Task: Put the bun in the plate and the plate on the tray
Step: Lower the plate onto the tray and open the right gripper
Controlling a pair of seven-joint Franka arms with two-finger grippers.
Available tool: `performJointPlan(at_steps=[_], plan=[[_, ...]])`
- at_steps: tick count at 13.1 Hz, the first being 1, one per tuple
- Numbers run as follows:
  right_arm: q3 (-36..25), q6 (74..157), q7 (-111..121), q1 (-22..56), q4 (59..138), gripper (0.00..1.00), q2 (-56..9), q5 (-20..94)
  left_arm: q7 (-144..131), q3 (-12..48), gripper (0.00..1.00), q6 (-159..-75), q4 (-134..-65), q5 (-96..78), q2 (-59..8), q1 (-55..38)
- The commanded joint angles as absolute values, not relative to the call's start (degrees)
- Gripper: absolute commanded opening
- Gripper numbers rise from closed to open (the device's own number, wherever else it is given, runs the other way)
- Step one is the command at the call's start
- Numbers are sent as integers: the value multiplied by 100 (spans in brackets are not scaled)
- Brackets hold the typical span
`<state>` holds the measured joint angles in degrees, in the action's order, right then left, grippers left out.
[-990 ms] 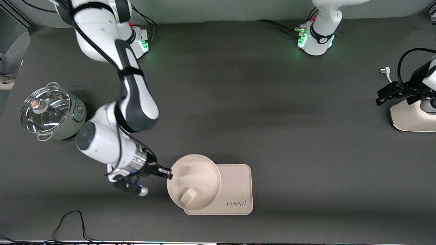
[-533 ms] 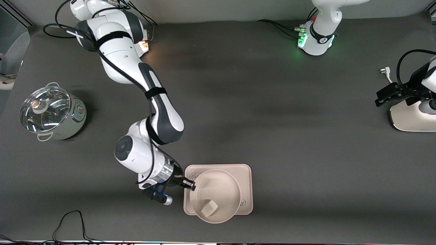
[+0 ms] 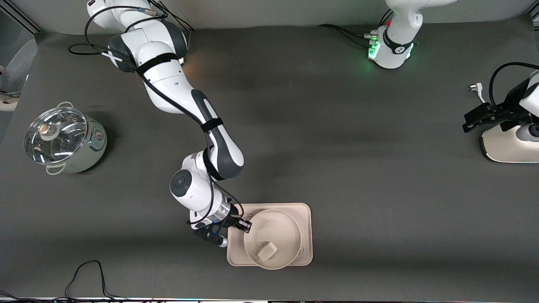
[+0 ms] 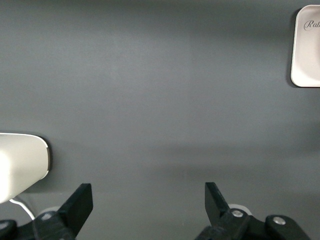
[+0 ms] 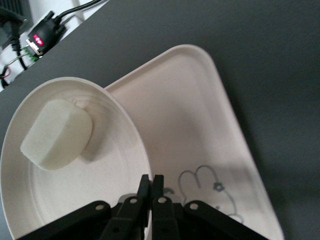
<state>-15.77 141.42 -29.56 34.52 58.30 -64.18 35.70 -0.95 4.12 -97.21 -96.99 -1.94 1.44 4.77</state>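
The small off-white blocky bun (image 3: 267, 251) lies in the round cream-beige plate (image 3: 278, 227), which sits over the rectangular cream-beige tray (image 3: 306, 235). The right gripper (image 3: 245, 226) pinches the plate's rim. The left gripper (image 4: 149, 200), fingers spread, waits over bare table beside a white appliance (image 3: 507, 145).

Matt plate (image 3: 273, 235), matt tray (image 3: 305, 235), glossy glass pot (image 3: 63, 141) lid.

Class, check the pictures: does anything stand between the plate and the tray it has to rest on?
Nothing visible does. The plate, carrying the bun, is already over the tray, with the right end effector shut on its rim.
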Motion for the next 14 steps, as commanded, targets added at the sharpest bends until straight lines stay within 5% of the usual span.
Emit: performJointPlan(at_steps=[1, 2, 4, 7, 14], plan=[[-1582, 14396, -2945, 3419, 6143, 0, -6337, 3278, -132, 404, 100, -9703, -9607, -290, 88, 457], [-1582, 14396, -2944, 3419, 6135, 0, -6346, 3278, -132, 404, 100, -9703, -9598, -290, 79, 457], [-1591, 14388, -2988, 3436, 6117, 98, -6293, 3278, -132, 404, 100, -9703, -9606, -290, 79, 457], [-1599, 14039, -3050, 3428, 6135, 100, -5838, 3305, -141, 404, 100, -9712, -9598, -255, 79, 448], [-2030, 11245, -2612, 3481, 6187, 100, -4160, 1796, -132, 404, 100, -9721, -9598, -193, 79, 448]])
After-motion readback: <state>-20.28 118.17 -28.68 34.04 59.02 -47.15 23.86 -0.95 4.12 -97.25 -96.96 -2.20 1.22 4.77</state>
